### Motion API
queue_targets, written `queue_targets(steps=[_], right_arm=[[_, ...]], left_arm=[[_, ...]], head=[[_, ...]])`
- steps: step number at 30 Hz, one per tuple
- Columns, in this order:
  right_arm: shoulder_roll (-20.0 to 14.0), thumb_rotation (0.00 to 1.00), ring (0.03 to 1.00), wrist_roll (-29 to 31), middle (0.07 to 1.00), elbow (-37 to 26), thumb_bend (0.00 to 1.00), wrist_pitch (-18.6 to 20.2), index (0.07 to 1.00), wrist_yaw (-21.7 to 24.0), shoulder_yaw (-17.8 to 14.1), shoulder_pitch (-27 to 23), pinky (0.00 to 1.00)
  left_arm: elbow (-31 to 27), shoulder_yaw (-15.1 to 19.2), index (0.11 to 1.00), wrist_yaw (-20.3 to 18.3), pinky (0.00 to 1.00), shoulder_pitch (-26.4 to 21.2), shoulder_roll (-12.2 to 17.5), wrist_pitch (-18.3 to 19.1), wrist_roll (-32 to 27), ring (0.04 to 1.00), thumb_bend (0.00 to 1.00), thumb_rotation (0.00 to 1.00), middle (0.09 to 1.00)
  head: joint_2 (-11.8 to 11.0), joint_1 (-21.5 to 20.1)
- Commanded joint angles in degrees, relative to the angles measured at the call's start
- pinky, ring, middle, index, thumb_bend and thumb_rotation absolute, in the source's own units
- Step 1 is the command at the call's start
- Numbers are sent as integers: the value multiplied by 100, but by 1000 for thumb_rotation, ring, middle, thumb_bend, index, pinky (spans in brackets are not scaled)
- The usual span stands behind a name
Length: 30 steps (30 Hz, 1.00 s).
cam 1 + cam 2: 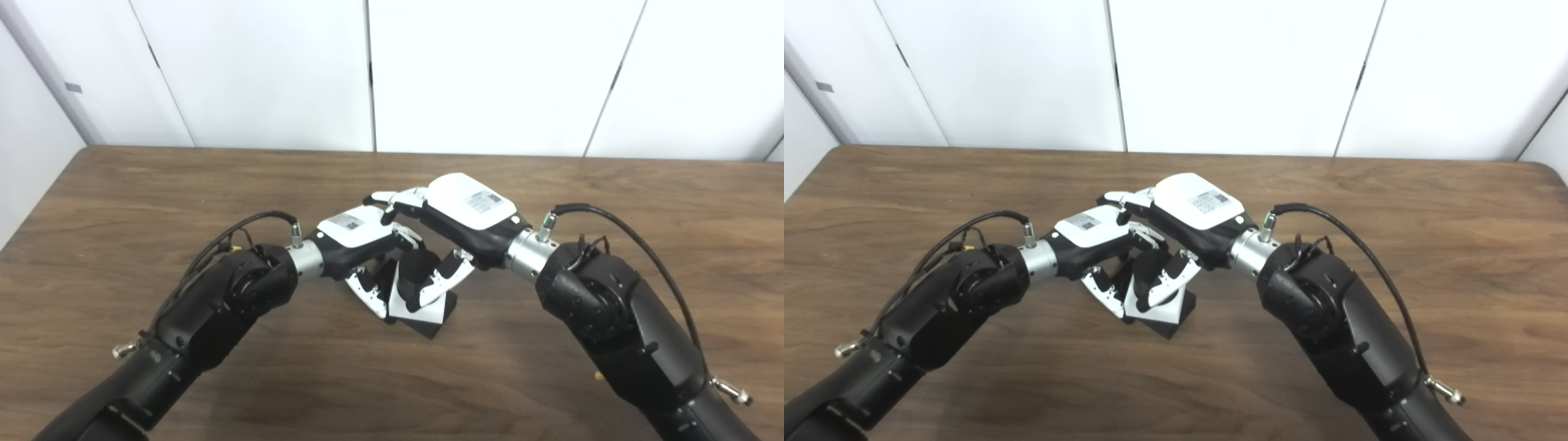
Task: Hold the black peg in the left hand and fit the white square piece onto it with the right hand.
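Observation:
Both hands meet at the middle of the table. My left hand (355,236) comes in from the left, its fingers (367,288) curled against the left side of the black peg (416,264). The peg's dark block base (442,321) rests tilted on the table. The white square piece (429,312) lies around the peg's lower part, over the base. My right hand (465,211) reaches from the right, partly above the left hand, with its fingers (444,278) opening. How far the piece sits on the peg is hidden. The same group shows in the right eye view (1151,288).
The brown wooden table (184,184) stretches out on all sides of the hands. White wall panels (490,73) stand behind its far edge. Black cables loop over both wrists (612,217).

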Motion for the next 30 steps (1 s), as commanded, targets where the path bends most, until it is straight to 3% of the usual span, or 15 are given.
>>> queue_targets(steps=[1,6,9,12,17,25,30], right_arm=[[54,320,843,14,910,63,946,55,899,323,115,-114,691],[60,329,836,95,902,-38,949,79,894,243,-27,-118,694],[60,326,823,159,893,-148,893,87,887,151,-199,-152,669],[98,210,782,290,858,-254,804,110,849,8,-456,-152,623],[83,113,763,452,834,-454,713,278,828,-20,-860,-176,613],[-7,128,723,639,798,-448,708,211,790,-278,-1491,-210,565],[-11,136,654,1032,732,-273,702,5,750,-714,-1954,-163,528]], left_arm=[[47,-328,493,-325,690,182,-111,-131,193,834,522,69,836],[25,-311,490,-377,692,189,-95,-112,158,828,522,67,793],[17,-291,488,-515,699,188,-94,14,59,816,521,67,821],[31,-273,487,-518,716,194,-96,30,38,855,522,64,845],[82,-250,487,-461,720,196,-89,-54,35,856,523,64,838],[67,-231,487,-476,711,218,-59,-61,2,845,523,64,831],[59,-234,487,-495,714,215,-37,-58,-6,848,523,65,834]], head=[[0,5],[-3,-9],[-9,-12],[-8,-5],[-7,-17],[-3,-52],[1,-88]])
